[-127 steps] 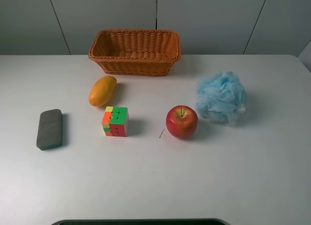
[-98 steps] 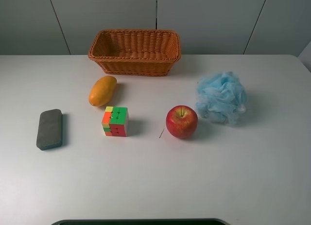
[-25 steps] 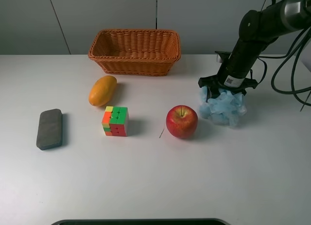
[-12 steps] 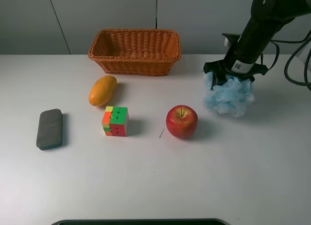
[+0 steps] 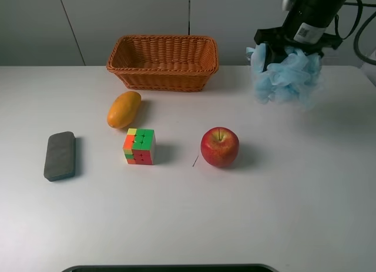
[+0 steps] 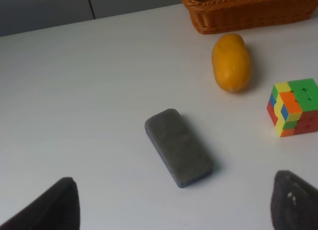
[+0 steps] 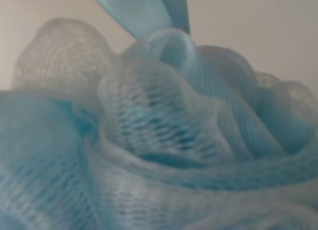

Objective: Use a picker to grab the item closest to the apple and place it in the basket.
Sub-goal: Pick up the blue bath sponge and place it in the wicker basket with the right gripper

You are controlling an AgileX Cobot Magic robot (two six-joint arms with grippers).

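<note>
A light blue mesh bath sponge (image 5: 286, 76) hangs in the air at the upper right, held by my right gripper (image 5: 292, 49), which is shut on it. The sponge fills the right wrist view (image 7: 159, 140) and hides the fingers there. A red apple (image 5: 220, 147) sits on the white table below and left of it. The wicker basket (image 5: 163, 62) stands at the back centre, left of the sponge. My left gripper (image 6: 169, 210) is open and empty above the table's left side, with only its dark fingertips (image 6: 294, 200) in the left wrist view.
A yellow mango (image 5: 124, 109), a colour cube (image 5: 140, 146) and a grey block (image 5: 60, 155) lie on the left half of the table. They also show in the left wrist view: mango (image 6: 231, 68), cube (image 6: 294, 107), block (image 6: 179, 147).
My right arm came in, closed on the blue sponge beside the apple and has lifted it up and slightly back. The apple and other objects have not moved.
</note>
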